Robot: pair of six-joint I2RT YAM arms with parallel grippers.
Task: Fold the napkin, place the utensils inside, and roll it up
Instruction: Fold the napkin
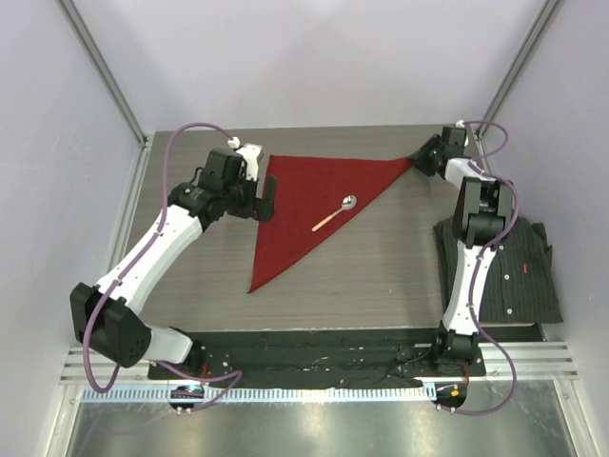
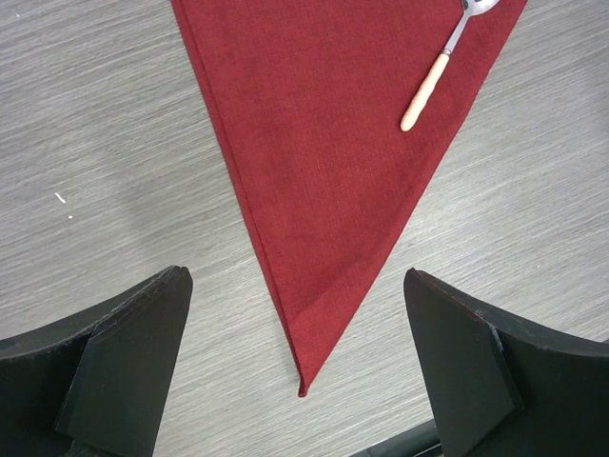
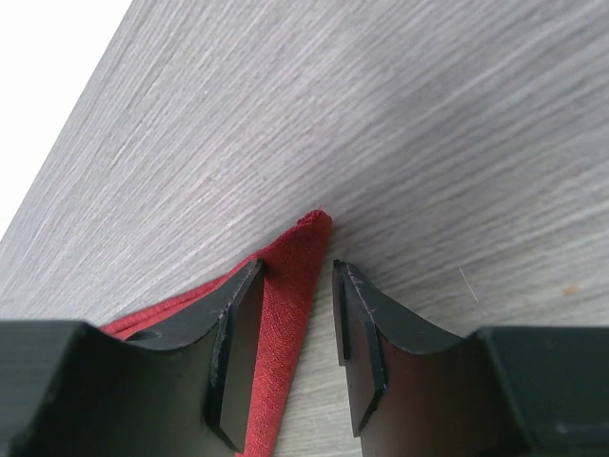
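**Right claw straddling the napkin's far-right tip, nothing pinched yet**

The right claw (image 3: 297, 271) is sitting low at the far right corner of the napkin (image 1: 304, 200). Its jaws are standing partway apart w/ the pointed red tip lying btwn them and poking just past the fingertips. There's a visible gap beside the cloth, so I'm calling it released, not clenched on anything.

The napkin is lying flat on the table (image 1: 381, 267) as a triangle, towards the far side and left of centre. One short edge is running along the far side, another is coming down towards the near edge, and the long edge is crossing diagonally btwn those two ends. The spoon (image 1: 335, 215) is resting on the cloth just inside that long edge and approx parallel to it, pale handle near-left, bowl far-right.

What matters for the next move: from the right claw the whole cloth is spreading away to the robot's left and nearer side, w/ the far edge as the line of pull. The right arm is by far the nearer one to that tip.

The left claw (image 2: 297, 286) is hanging wide open at the napkin's left side, w/ a pointed corner showing below it, and it isn't touching the cloth as far as I can see.

My guess is the fold is done and the tip is about to be carried over the spoon. A shallow pinch might catch one layer only, or drag the spoon along.
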